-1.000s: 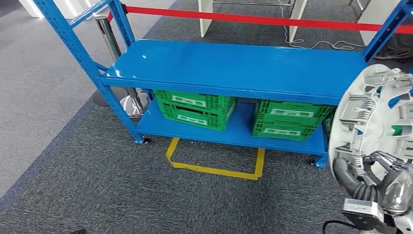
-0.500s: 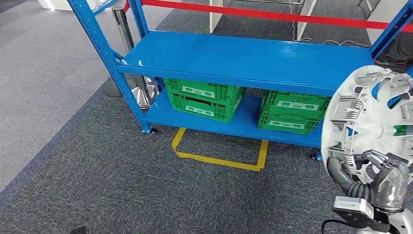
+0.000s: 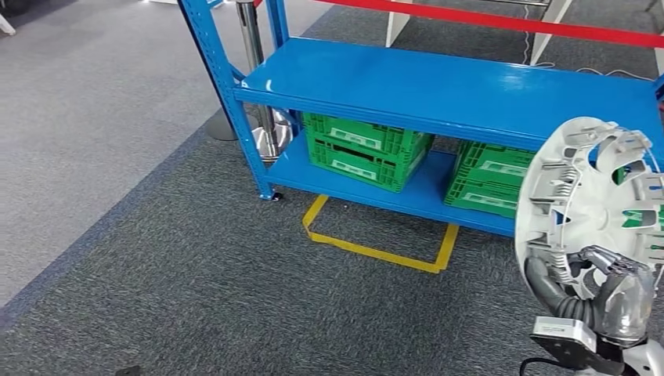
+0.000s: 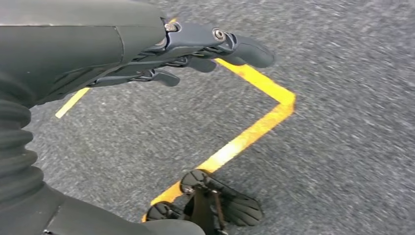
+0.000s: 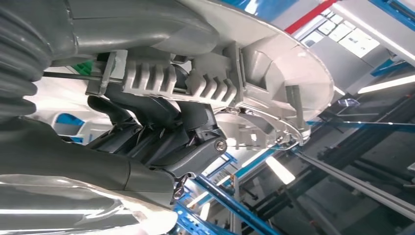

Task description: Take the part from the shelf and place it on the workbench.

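Fingers (image 5: pixel 161 142) grip the part (image 3: pixel 591 200), its edge cut off.

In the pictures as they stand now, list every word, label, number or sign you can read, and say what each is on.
No text can be read.
Green crates on the blue shelf: white labels, too small and blurred to read.
White part held by the right hand: no readable marking.
Yellow floor tape: a plain outline, no lettering.
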Motion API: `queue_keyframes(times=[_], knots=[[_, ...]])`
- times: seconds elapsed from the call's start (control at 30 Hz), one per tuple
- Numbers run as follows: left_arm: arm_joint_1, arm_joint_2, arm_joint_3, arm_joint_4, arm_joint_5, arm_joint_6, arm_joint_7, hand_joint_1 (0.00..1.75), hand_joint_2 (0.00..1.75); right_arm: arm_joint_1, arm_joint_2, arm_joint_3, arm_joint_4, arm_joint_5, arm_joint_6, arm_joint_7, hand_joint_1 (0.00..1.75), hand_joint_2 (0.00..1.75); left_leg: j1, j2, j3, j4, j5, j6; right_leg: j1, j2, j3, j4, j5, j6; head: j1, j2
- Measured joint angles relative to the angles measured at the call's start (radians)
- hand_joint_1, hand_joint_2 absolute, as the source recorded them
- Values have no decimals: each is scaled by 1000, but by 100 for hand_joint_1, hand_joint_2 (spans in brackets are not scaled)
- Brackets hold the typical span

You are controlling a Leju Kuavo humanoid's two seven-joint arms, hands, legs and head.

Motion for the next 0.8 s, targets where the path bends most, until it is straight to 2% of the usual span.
queue_keyframes(times=[0.07, 0.13, 0.17, 0.2, 0.23, 0.27, 0.33, 0.37, 0.4, 0.47, 0.5, 0.53, 0.6, 0.63, 0.67, 0.7, 0.73, 0.77, 0.8], knots=[[0, 1, 0, 0, 0, 1, 1, 0, 175, 4, 0, 0, 0, 4, 0, 3, 175, 175, 5, 38, -37, 85, -56, -14, -2, -23, -2, -2, 4, -8, -5, 0], [-1, 0, 0, 0, 0, 1, 1, 0, 175, 10, 0, 0, 0, 4, 0, 5, 175, 175, 16, 60, -90, 217, -119, -27, -2, -47, -5, -1, 4, -9, -8, 0], [0, 0, 0, 0, 0, 0, 1, 0, 175, 12, 0, 0, 0, 3, 1, 5, 175, 175, 22, 63, -104, 259, -131, -30, -1, -60, -5, -1, 4, -9, -8, 0], [1, -1, 0, 0, 0, -1, 1, 0, 175, 13, 0, 0, 0, 3, 2, 5, 175, 175, 26, 66, -102, 263, -124, -33, -1, -73, -6, -1, 4, -9, -8, 0], [2, -1, 0, 0, 0, -1, 1, 0, 175, 14, 0, 0, 0, 3, 3, 5, 175, 175, 29, 71, -80, 229, -100, -33, -2, -84, -5, -1, 4, -9, -8, 0], [2, -1, 0, 0, 0, -2, 1, 0, 175, 14, 0, 0, 0, 3, 4, 6, 175, 175, 30, 83, -44, 162, -66, -32, -2, -96, -4, -1, 4, -8, -8, 0], [-1, -1, 0, 0, 0, -2, 1, 0, 175, 14, 0, 1, 0, 5, 4, 6, 175, 175, 22, 127, 22, 32, -23, -23, 1, -118, -2, -1, 3, -2, -8, 0], [-2, 0, 0, 0, 0, -3, 0, 0, 175, 14, 0, 2, 0, 5, 4, 5, 175, 175, 17, 141, 37, -4, -15, -17, 2, -128, -2, -1, 2, 3, -7, 0], [-2, 0, 0, 0, 0, -3, 0, 0, 175, 14, 0, 2, 0, 6, 4, 5, 175, 175, 12, 145, 38, -15, -18, -12, 4, -138, -3, -1, 3, 9, -7, 0], [1, -1, 0, 0, 0, -3, 0, 0, 175, 12, 0, 4, 0, 6, 4, 5, 175, 175, 11, 122, 32, -22, -10, 1, 2, -152, -4, -3, 0, 21, -7, 0], [3, -1, 0, 0, 1, -3, 0, 0, 175, 12, 0, 5, 0, 6, 4, 5, 175, 175, 13, 111, 32, -27, -6, 8, 0, -135, -8, 5, -8, 26, -6, 0], [3, 0, 0, 0, 1, -3, 0, 0, 175, 12, -1, 5, 0, 6, 4, 5, 175, 175, 15, 100, 31, -32, -1, 15, -2, -106, -20, 30, -27, 29, -4, 0], [0, 1, 0, 0, 1, -4, 0, 0, 175, 14, -3, 6, 1, 7, 4, 5, 175, 175, 15, 77, 29, -35, 5, 25, -3, -38, -73, 142, -87, 31, 1, 0], [-1, 1, 0, 0, 1, -4, 0, 0, 175, 15, -4, 7, 1, 7, 4, 5, 175, 175, 14, 63, 27, -35, 7, 28, -2, -24, -108, 212, -114, 31, 3, 0], [-2, 0, 0, 0, 1, -4, 0, 0, 175, 15, -5, 8, 2, 8, 4, 5, 175, 175, 12, 49, 26, -34, 8, 29, 0, -19, -135, 264, -128, 31, 3, 0], [-1, -1, 0, 0, 1, -5, 1, 0, 175, 16, -6, 9, 3, 9, 4, 6, 175, 175, 11, 35, 25, -34, 9, 30, 0, -17, -148, 283, -122, 30, 4, 0], [-1, -1, 0, 0, 1, -4, 1, 0, 175, 16, -6, 10, 4, 10, 5, 8, 175, 175, 10, 19, 25, -32, 9, 30, 1, -14, -141, 261, -96, 28, 4, 0], [0, -1, 0, 0, 1, -4, 2, 0, 175, 16, -6, 11, 5, 12, 5, 8, 175, 175, 10, 4, 26, -30, 9, 30, 0, -5, -116, 203, -57, 26, 4, 0], [0, -2, 0, 0, 0, -4, 3, 0, 175, 15, -6, 12, 6, 14, 4, 9, 175, 175, 10, -11, 25, -26, 8, 28, -2, 17, -85, 135, -24, 24, 4, 0]])
